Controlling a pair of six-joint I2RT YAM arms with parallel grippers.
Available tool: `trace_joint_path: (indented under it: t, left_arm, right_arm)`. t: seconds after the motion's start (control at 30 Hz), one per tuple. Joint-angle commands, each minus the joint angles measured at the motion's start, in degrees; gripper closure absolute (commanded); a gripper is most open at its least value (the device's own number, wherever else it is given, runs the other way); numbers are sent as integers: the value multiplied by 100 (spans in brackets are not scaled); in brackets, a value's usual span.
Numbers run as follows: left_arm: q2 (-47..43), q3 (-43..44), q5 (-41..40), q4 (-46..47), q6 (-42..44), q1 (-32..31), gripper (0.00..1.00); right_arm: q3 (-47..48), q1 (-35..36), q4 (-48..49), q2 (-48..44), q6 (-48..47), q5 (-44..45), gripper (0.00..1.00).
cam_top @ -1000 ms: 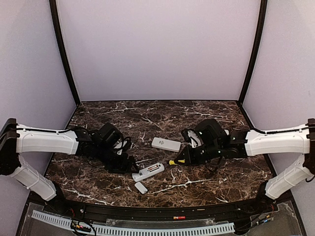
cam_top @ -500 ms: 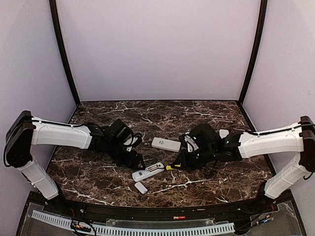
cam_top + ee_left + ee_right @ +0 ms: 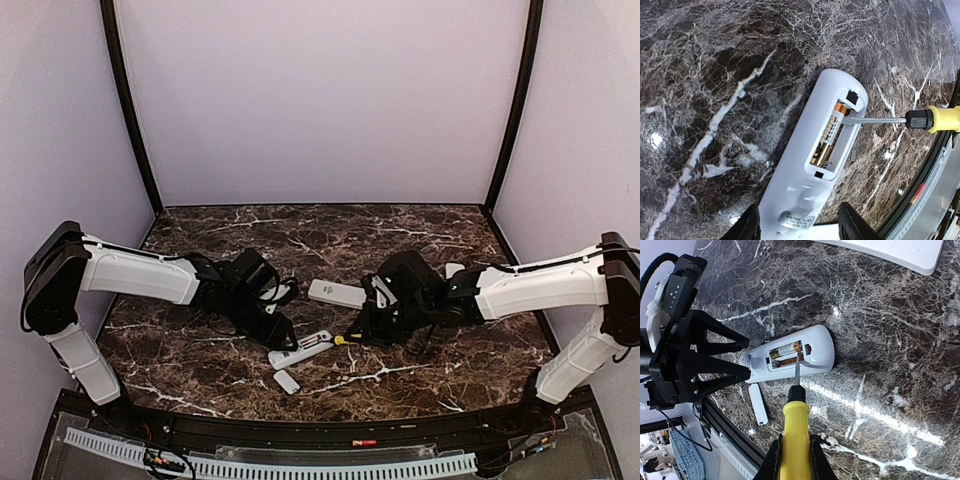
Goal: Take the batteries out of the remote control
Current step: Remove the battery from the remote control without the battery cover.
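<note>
At the batteries [image 3: 829,135], the screwdriver [image 3: 795,415] has arrived.

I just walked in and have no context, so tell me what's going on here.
The right gripper holds a screwdriver, its tip poking into the open bay of the remote against the batteries, which lie inside, not yet out. The left gripper straddles the other end of it; whether it presses on it is unclear. A loose cover lies on the table nearby, and a second remote lies farther back.
</note>
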Motion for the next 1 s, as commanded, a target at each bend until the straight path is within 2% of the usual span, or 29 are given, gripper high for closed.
trace_joint_path:
  t: [0.0, 0.53, 0.77, 0.97]
  left_arm:
    - [118, 131, 119, 63, 192, -22, 49]
    - [522, 142, 23, -69, 639, -147, 59]
    - [718, 122, -121, -140, 709, -338, 62]
    - [816, 118, -203, -185, 730, -416, 65]
  right_arm:
    - [112, 53, 143, 193, 110, 154, 100]
    - [-324, -6, 669, 207, 949, 229, 100]
    - [-772, -98, 1378, 132, 1611, 210, 100]
    - [-790, -126, 1376, 199, 1768, 262, 100]
